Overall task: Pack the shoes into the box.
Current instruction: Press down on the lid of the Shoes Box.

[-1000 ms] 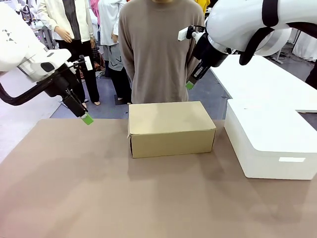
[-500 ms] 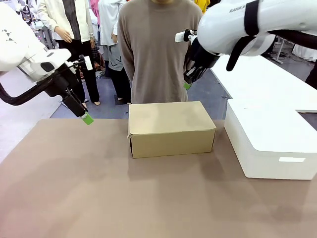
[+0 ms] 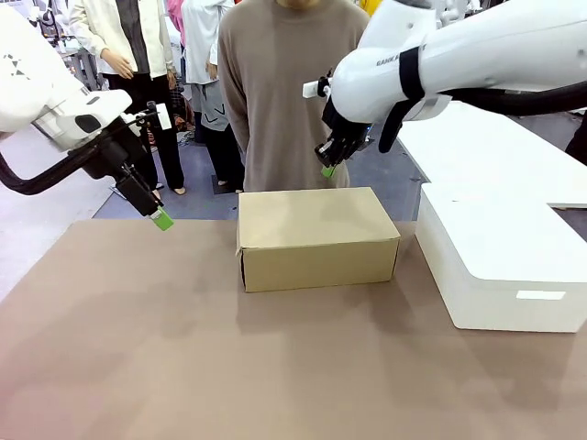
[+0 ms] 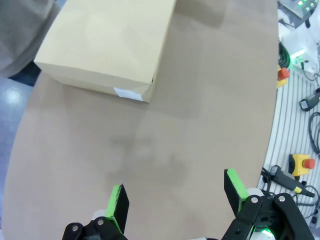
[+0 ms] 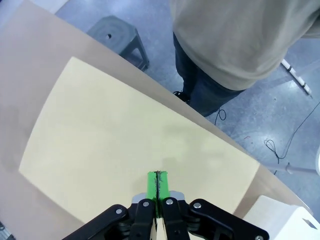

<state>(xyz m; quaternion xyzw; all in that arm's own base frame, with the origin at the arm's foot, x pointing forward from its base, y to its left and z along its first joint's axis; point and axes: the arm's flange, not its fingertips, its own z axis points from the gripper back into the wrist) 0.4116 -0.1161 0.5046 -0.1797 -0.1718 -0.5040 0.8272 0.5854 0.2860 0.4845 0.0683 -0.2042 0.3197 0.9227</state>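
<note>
In the front view, the box (image 3: 316,237) was seen at the centre of the frame, resting on the brown table (image 3: 183,367) with its lid shut flat. The left gripper (image 3: 160,219) was held in the air at the left of the frame, above the table's far edge and well apart from the box; only one green pad could be made out there. The right gripper (image 3: 327,170) was suspended in the upper middle of the frame, above the box's far edge and not touching it, its fingers pressed together with nothing between them. A person in a taupe sweater (image 3: 284,92) was seen standing behind the box. A larger white box (image 3: 500,266) was placed at the right of the frame.

In the left wrist view, the left gripper (image 4: 179,196) was shown at the bottom edge with its fingers spread wide and empty over bare table; the box (image 4: 107,45) was placed in the upper left.

In the right wrist view, the right gripper (image 5: 158,186) was shown at the bottom centre, its green pads clamped against each other, directly over the closed lid of the box (image 5: 125,150). A grey stool (image 5: 117,35) was seen on the floor in the upper left.
</note>
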